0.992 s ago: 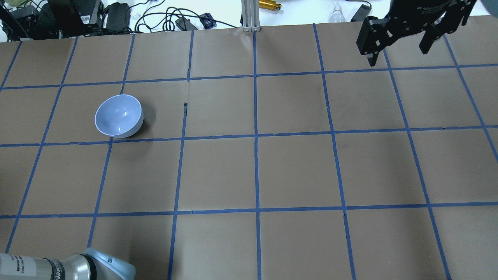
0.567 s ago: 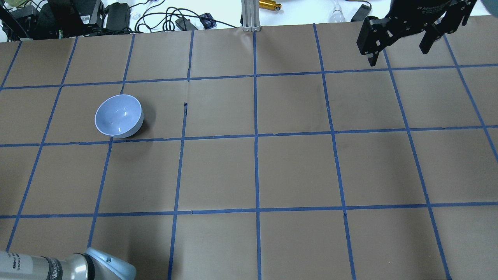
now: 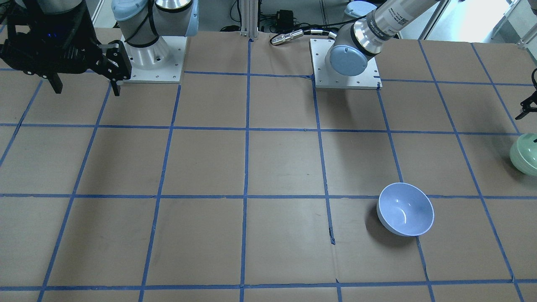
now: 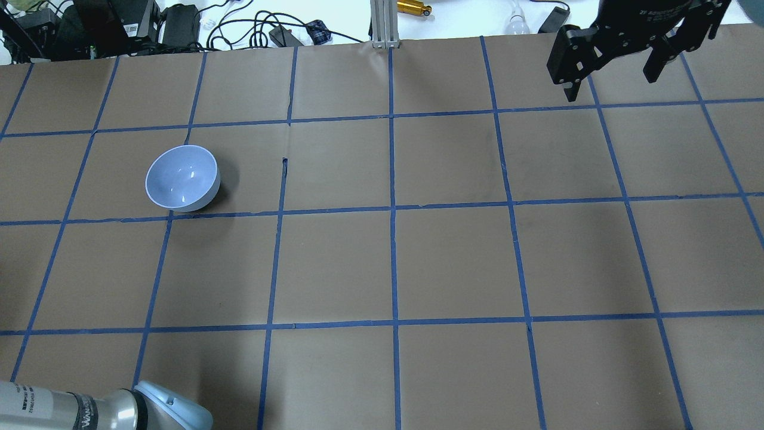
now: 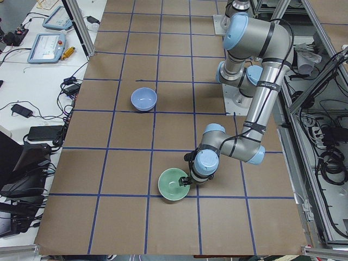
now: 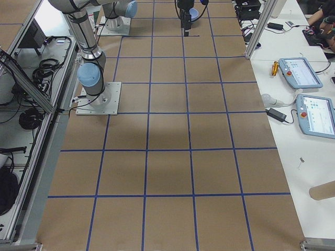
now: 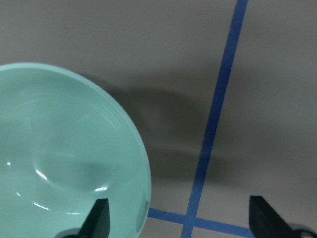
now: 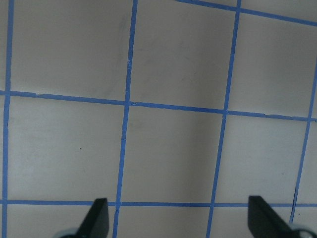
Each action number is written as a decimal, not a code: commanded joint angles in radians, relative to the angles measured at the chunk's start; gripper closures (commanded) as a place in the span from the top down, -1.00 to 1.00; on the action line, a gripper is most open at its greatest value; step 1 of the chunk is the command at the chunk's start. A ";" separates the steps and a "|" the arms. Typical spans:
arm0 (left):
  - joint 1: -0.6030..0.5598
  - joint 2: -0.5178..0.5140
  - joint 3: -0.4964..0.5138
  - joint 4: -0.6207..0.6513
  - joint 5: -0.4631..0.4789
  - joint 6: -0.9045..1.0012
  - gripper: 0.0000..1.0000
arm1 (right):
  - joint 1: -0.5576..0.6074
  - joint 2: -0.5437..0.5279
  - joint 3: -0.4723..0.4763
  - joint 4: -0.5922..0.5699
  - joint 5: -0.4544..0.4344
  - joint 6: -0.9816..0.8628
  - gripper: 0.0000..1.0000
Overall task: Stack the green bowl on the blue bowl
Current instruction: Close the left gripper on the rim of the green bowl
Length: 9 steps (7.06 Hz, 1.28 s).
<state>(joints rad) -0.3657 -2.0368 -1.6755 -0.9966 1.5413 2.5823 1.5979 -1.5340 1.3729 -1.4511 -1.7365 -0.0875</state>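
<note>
The green bowl (image 7: 59,158) stands upright near the table's left end, seen in the exterior left view (image 5: 174,185) and at the right edge of the front view (image 3: 524,157). My left gripper (image 7: 181,220) is open and low over its rim: one finger (image 7: 99,218) is over the inside, the other (image 7: 260,218) over the table outside. The blue bowl (image 4: 182,177) stands upright and alone, a grid square or so away (image 3: 406,209). My right gripper (image 4: 612,80) is open and empty, high over the far right corner (image 3: 86,87).
The table is brown paper with a blue tape grid (image 4: 394,209). Cables and electronics (image 4: 179,24) and an aluminium post (image 4: 385,24) line the far edge. The two arm bases (image 3: 151,63) (image 3: 346,63) stand at the robot's side. The left arm's elbow (image 4: 173,409) shows at the near left.
The left arm's elbow has shifted slightly right and down in the overhead view. The right gripper and the blue bowl have not moved.
</note>
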 commanded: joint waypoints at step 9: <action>-0.010 -0.060 0.002 0.078 0.003 0.052 -0.45 | -0.001 0.000 0.000 0.000 0.000 0.000 1.00</action>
<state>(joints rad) -0.3758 -2.0990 -1.6740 -0.9203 1.5448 2.6329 1.5972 -1.5340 1.3729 -1.4512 -1.7365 -0.0874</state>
